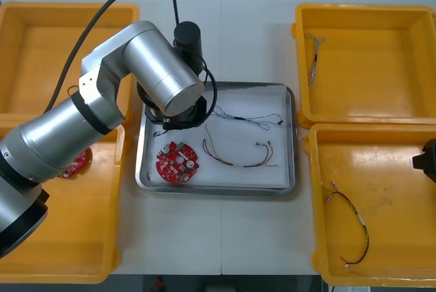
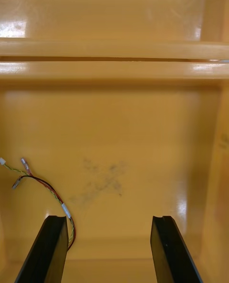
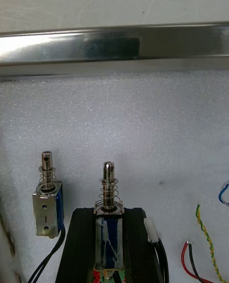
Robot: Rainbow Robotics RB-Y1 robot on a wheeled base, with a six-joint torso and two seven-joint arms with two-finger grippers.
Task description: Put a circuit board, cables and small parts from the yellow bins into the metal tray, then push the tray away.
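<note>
My left gripper [image 3: 109,214] is shut on a small metal part [image 3: 109,183] with a blue body and a sprung pin, held low over the white inside of the metal tray [image 1: 291,142]. A second small metal part [image 3: 47,209] lies just beside the fingers. In the front view the left arm [image 1: 163,77] hangs over the tray's left part and hides the gripper. A red circuit board [image 1: 178,162], a red and yellow cable [image 1: 238,159] and a blue and white cable [image 1: 248,120] lie in the tray. My right gripper [image 2: 109,225] stands open over the near right bin.
A red and yellow cable [image 2: 47,192] lies in the near right bin [image 1: 320,203], by the right gripper's finger. The far right bin [image 1: 300,54] holds another cable [image 1: 315,57]. One more red circuit board [image 1: 75,164] lies in the near left bin [image 1: 116,203].
</note>
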